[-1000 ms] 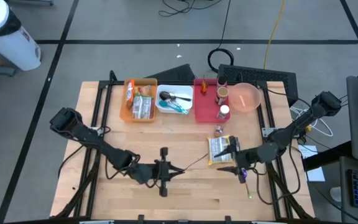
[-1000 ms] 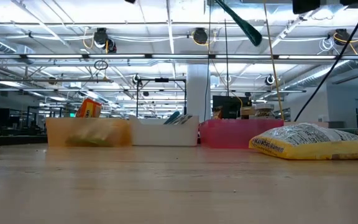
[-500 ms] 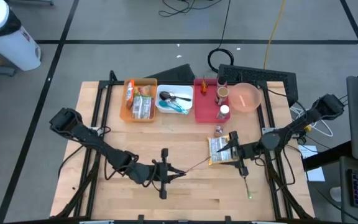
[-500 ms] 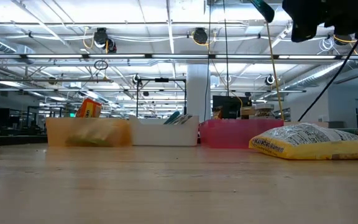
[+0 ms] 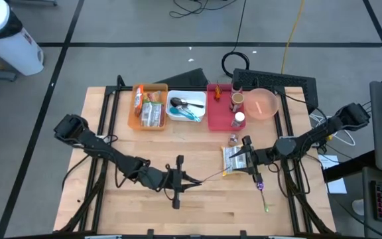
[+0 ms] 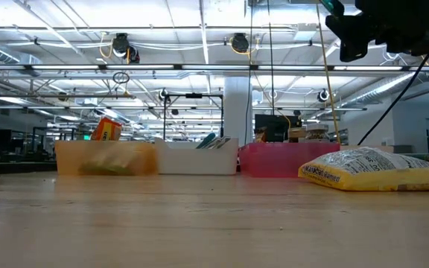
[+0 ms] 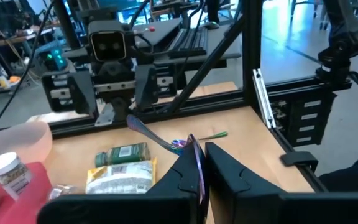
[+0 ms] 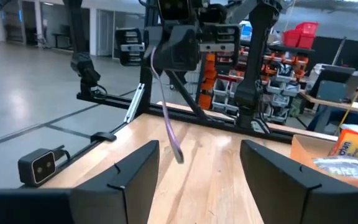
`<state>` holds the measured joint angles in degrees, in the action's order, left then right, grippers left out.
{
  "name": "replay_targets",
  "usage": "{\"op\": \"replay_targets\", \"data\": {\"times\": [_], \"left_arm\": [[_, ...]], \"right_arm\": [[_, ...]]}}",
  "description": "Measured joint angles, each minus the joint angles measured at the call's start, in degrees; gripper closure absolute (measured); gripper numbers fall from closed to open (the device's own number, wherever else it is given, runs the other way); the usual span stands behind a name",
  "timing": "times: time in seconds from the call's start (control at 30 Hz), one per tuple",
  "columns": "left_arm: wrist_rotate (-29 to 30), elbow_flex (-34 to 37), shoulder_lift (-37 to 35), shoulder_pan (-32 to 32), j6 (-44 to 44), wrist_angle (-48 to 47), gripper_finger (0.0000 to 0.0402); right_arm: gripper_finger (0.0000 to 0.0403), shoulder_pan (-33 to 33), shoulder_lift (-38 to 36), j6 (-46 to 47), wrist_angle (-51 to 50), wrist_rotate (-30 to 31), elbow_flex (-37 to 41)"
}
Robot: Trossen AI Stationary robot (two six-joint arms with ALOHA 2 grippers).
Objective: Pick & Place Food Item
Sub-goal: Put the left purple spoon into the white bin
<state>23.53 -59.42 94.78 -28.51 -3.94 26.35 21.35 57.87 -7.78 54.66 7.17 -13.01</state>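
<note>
A yellow and silver food bag lies flat on the table right of centre; it also shows in the low view and the left wrist view. My right gripper is open above the bag's right edge, with one finger toward the far side and one toward the near side. Its wide-apart fingers show in the right wrist view. My left gripper is at the table's near middle, shut on a thin shiny purple strip that reaches toward the bag. My left gripper pinches one end of the thin purple strip between its two shut fingers. The fingers lie about level and point toward the table's right. The strip stands out past the fingertips, and its free end curves down and looks clear of the table.
An orange bin, a white bin and a red bin stand along the far edge, with a pink bowl beside them. A small jar stands just beyond the bag. A green stick lies near the right front.
My right gripper has moved from the bag's near right corner toward the far edge, and now stands over the bag's right edge. It shows lower and larger in the low view. My left gripper has shifted slightly toward the right with the strip.
</note>
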Motion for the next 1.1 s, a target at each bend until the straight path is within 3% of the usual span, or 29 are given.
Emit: {"op": "replay_targets", "data": {"times": [0.23, 0.73, 0.9, 1.1], "left_arm": [[-1.2, 0.0, 0.0, 0.8, -1.5, 1.0, 0.0393], [-5.7, 0.0, 0.0, 4.1, -1.4, 1.8, 0.0388], [-5.6, 0.0, 0.0, 4.1, -1.4, 1.8, 0.0390], [-5.8, 0.0, 0.0, 4.1, -1.3, 1.8, 0.0383]], "right_arm": [[0.0186, -0.4, 0.0, 2.1, -0.1, -4.5, 0.0], [0.0196, -0.4, 0.0, 3.7, -0.3, -4.4, 0.0], [0.0245, -0.4, 0.0, 3.7, -0.4, -4.3, 0.0], [0.0346, -0.4, 0.0, 3.7, -0.3, -4.2, -0.1]]}}
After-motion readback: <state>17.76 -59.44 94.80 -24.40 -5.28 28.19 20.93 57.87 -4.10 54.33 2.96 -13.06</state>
